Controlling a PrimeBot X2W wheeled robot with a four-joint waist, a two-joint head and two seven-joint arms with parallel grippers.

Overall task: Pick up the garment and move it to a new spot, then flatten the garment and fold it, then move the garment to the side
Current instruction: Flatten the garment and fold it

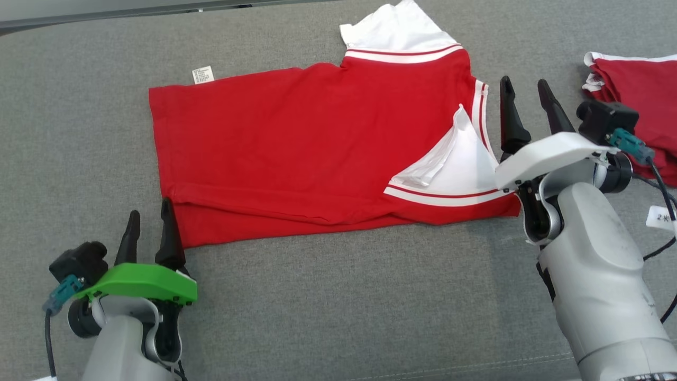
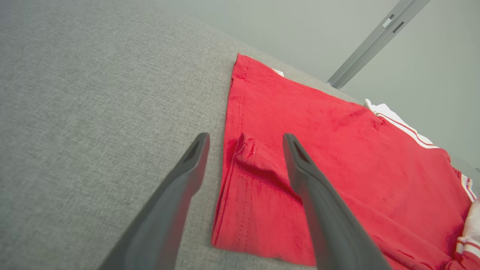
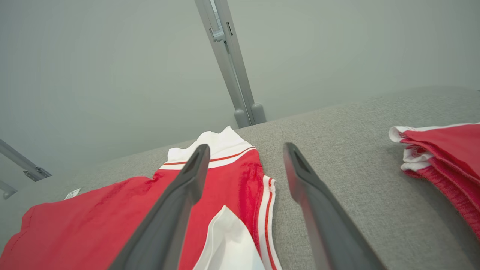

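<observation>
Red garment [image 1: 296, 148] lies on grey upholstery [image 1: 344, 296] (near edge folded).

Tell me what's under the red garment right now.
Grey padded surface shows all around the red garment, and a white label pokes out at its far edge. Whatever lies beneath the cloth itself is covered.

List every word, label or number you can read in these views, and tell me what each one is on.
Care label at the far edge of the red garment: printed lines, too small to read.
White tag at the head view's right edge: handwritten, seems to begin "2"; the rest is unclear.
Folded red pile on the right: no text visible.
</observation>
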